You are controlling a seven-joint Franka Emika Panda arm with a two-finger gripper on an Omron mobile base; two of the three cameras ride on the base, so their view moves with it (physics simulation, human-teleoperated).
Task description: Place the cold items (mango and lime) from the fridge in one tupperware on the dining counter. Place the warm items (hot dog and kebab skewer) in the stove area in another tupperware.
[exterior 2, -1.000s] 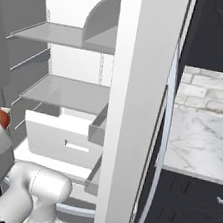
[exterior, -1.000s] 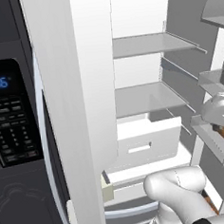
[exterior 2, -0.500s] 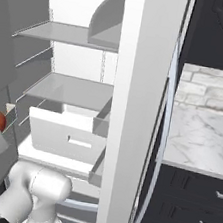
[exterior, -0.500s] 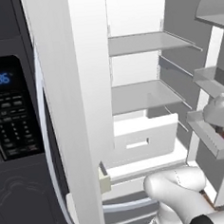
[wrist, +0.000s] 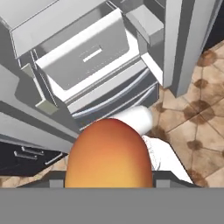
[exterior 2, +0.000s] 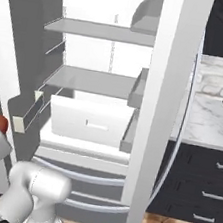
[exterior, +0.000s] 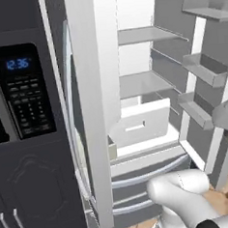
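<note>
We read one thing only: blue digits 12:36 glowing on the microwave display (exterior: 18, 63), at the top of the dark microwave control panel (exterior: 23, 91); the keypad markings below it are too small for us to read.

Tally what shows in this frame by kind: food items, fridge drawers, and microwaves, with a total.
Food items: 1, the mango held in the gripper
Fridge drawers: 3, the white drawer and the two with curved handles below it
Microwaves: 1, the black microwave
Total: 5

Orange mango (wrist: 108, 155) held in the hand (wrist: 109, 183), above fridge drawer (wrist: 87, 54).
</note>
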